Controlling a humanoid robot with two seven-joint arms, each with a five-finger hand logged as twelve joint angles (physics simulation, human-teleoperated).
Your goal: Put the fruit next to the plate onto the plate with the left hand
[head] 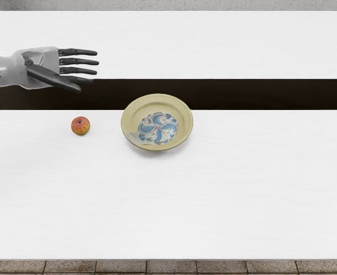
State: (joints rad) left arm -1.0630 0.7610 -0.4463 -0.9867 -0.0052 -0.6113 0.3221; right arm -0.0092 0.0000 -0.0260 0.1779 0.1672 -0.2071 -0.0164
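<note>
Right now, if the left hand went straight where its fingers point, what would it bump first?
Probably nothing: the left hand points right, passing behind the apple and plate, though depth is unclear.

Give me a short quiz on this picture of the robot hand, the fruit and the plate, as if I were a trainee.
1. True or false: the apple already lies on the plate.
2. Pick one. The left hand is: A) gripping the apple; B) open, holding nothing, apart from the apple; C) resting on the plate.
3. Fill the gap: on the table, the apple sits on the plate's ____ side as the picture shows it.

Key: 1 false; 2 B; 3 left.
</note>
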